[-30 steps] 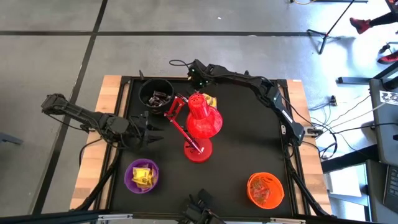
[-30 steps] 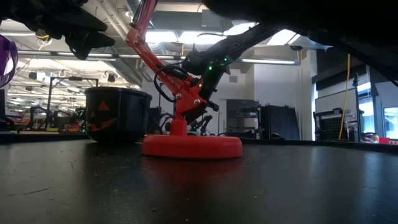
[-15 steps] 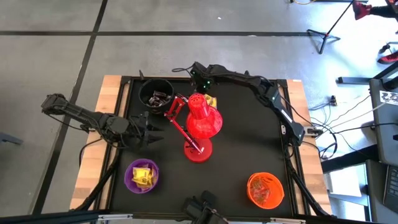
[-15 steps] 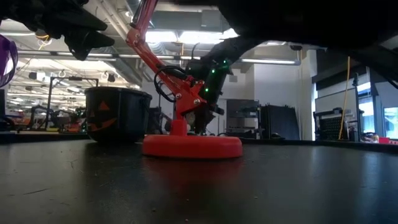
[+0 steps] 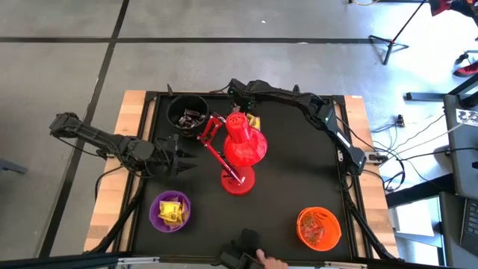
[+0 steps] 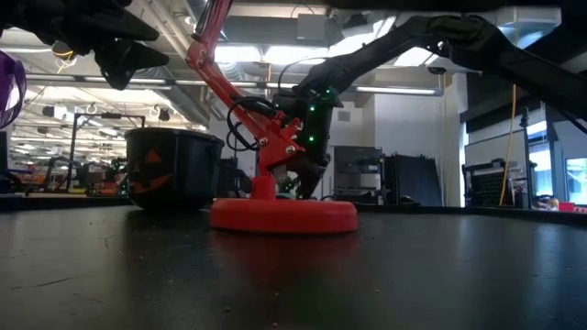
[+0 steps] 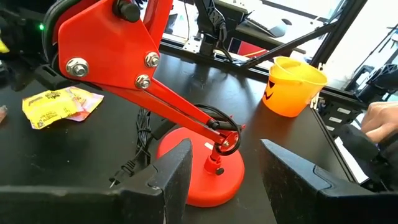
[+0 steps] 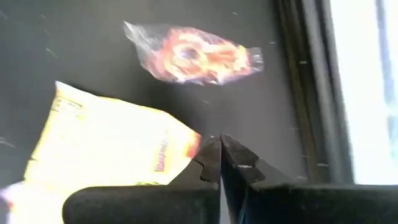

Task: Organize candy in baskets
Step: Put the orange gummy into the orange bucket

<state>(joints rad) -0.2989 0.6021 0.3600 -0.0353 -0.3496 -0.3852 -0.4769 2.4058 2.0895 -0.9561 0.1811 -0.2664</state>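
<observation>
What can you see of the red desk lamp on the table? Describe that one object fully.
The red desk lamp stands upright near the middle of the black table. It looks like glossy plastic or painted metal: a round flat base, a two-part hinged arm with silver bolts, a black cord looped at the base, and a cone-shaped shade. Nothing visibly grips it; a yellow candy lies beyond it.

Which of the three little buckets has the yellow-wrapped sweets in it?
The purple bucket, near the table's front left corner, holds yellow wrappers. The black bucket at the back holds dark and silvery pieces, and the orange bucket at the front right holds orange-looking ones.
</observation>
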